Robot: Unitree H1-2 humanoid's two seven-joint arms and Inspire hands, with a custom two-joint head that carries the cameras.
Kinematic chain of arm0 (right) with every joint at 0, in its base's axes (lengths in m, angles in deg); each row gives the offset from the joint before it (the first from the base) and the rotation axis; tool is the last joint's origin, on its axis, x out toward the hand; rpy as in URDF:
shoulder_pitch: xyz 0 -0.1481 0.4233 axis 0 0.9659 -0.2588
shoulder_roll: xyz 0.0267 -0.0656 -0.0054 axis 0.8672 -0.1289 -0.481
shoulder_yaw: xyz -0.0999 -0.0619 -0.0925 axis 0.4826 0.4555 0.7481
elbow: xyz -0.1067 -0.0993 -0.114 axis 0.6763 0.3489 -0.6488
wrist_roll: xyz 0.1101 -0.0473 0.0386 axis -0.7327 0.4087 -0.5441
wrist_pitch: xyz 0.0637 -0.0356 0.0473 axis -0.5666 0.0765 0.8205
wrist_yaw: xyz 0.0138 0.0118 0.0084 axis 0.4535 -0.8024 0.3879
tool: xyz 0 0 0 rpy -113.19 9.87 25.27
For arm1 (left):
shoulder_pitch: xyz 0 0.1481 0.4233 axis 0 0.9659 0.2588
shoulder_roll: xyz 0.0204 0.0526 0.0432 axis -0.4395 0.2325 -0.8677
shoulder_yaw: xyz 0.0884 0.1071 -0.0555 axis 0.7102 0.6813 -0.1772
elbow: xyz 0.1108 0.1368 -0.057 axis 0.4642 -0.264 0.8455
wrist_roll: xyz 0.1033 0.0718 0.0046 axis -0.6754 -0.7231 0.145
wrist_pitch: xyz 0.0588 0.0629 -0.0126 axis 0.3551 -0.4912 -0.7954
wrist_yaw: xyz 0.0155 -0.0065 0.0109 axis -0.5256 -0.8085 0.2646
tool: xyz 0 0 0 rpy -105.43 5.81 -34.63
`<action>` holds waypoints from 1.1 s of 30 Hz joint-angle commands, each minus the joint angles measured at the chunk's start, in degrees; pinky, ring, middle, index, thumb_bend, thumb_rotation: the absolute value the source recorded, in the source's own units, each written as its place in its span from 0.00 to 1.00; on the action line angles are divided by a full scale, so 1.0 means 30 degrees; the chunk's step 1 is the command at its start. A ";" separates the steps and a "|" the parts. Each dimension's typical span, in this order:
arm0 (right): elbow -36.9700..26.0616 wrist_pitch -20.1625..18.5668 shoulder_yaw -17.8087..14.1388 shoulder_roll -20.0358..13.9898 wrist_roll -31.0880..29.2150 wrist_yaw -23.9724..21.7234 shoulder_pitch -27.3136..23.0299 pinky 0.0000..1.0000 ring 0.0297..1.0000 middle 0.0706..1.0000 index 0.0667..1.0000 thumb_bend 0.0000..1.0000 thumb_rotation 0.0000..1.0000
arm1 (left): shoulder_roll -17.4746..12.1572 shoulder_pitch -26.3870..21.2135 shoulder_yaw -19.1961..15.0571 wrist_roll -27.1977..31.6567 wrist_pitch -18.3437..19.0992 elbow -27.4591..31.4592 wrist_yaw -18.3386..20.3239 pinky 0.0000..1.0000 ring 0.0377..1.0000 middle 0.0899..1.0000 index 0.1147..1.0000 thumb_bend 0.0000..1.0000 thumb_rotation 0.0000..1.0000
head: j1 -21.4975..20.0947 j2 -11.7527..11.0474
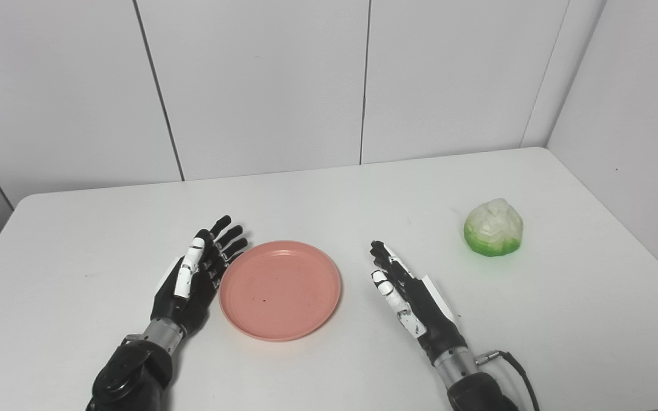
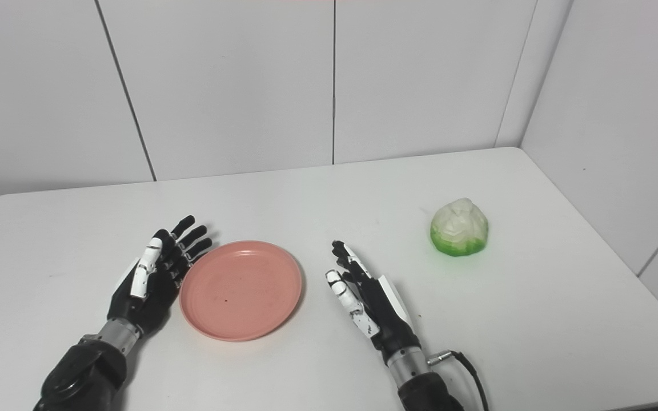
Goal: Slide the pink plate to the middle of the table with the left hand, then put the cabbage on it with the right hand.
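The setting reads as a robotics test cell or laboratory, not a home or kitchen. A plain white table with rounded corners fills the lower half of the frame. Bare white wall panels with thin dark vertical seams enclose it across the top of the frame and down the right edge. No domestic fittings appear. The only items on the table are a pink plate at lower centre and a toy-like cabbage at right, a staged arrangement.
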 commanded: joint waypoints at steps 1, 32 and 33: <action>-0.0945 0.0527 -0.0134 -0.0262 0.0742 0.0662 -0.0521 0.87 0.91 0.91 0.92 0.49 1.00 | 0.0087 0.0545 0.0143 -0.0575 0.0711 -0.1329 -0.0312 0.87 0.88 0.90 0.89 0.45 1.00 | -0.0278 -0.0400; -0.6423 -0.1677 -0.3059 -0.3181 0.7395 0.2277 -0.4609 0.86 0.92 0.93 0.96 0.95 0.66 | -0.1052 -0.1237 -0.1560 0.0472 -0.2137 -0.7708 0.2824 0.81 0.84 0.85 0.85 0.49 0.96 | -0.4492 -0.1609; -0.6584 -0.2097 -0.3155 -0.3322 0.7666 0.2042 -0.4659 0.88 0.94 0.97 0.99 0.98 0.70 | -0.1080 -0.1262 -0.1569 0.0500 -0.2144 -0.7778 0.2876 0.81 0.84 0.86 0.85 0.49 0.96 | -0.4492 -0.1609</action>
